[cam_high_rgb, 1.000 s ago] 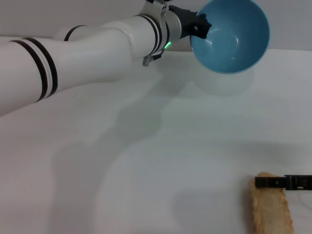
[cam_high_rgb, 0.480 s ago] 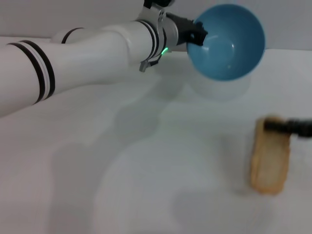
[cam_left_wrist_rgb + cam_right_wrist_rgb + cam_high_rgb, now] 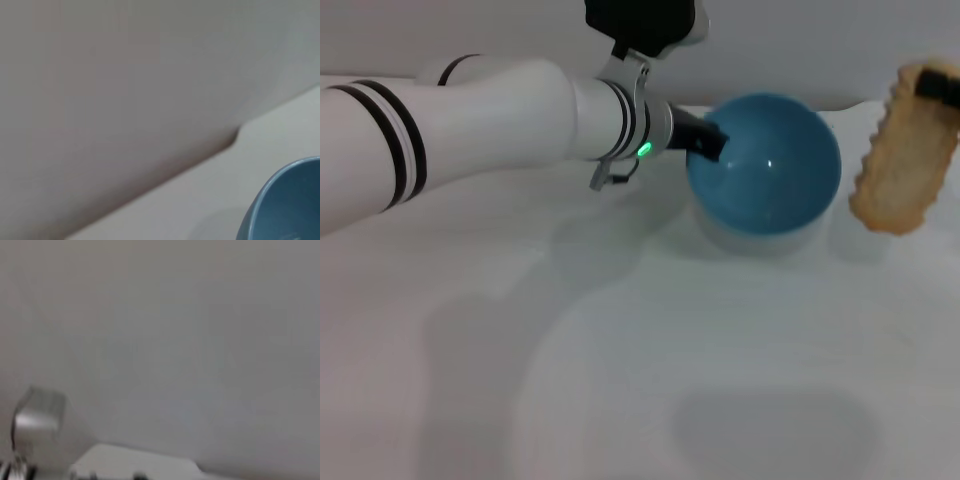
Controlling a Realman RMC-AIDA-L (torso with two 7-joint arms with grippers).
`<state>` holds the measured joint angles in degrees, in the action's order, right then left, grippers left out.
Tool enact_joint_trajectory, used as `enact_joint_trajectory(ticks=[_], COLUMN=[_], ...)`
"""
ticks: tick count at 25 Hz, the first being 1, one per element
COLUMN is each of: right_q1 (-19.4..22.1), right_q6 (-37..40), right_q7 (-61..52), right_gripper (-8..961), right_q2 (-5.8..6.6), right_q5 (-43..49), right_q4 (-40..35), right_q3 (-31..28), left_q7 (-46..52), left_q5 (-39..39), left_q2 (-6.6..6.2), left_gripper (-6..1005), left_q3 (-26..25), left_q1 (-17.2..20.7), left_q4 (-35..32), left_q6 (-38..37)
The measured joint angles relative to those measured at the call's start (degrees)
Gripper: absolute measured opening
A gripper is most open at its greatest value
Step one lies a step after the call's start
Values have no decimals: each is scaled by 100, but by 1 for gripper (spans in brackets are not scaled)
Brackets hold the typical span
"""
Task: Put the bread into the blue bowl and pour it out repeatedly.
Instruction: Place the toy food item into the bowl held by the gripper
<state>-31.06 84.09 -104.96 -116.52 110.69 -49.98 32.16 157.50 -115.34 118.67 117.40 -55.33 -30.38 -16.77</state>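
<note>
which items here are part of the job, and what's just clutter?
In the job:
- blue bowl, gripped at its rim by the left gripper
- bread, hanging in the air from the right gripper, right of the bowl

Lying about:
- nothing loose seen; only the white table and the wall behind

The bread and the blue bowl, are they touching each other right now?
Apart. In the head view the bread hangs from the right gripper, with bare table showing between it and the blue bowl.
</note>
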Motion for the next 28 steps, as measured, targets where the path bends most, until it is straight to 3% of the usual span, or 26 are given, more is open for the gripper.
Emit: enact_joint_trajectory(ticks=[8,13,22,28], right_q1=[-378,-482,-519,-500], right_q6=[-459,-818,-1302,-1321], right_q7=[396,466,504,510], right_gripper=[261,223,195,417], right_q2=[-127,-176,-181,-178], right_q5=[-262,-262,-218,-255], right_q4=[651,1264,1638,1580], right_q3=[85,235,453,509], left_q7=[-9,-49,-52,-53], left_q5=[68,62,64,65], left_q2=[-8,-7,-11,-16], left_gripper=[-1,-1,-1,-1], left_q3=[-8,-13,-56,-59], left_q1=[17,27,134,137], left_q4=[-440,-415,-406,-404], left_q6=[-703,-588,-355,-353])
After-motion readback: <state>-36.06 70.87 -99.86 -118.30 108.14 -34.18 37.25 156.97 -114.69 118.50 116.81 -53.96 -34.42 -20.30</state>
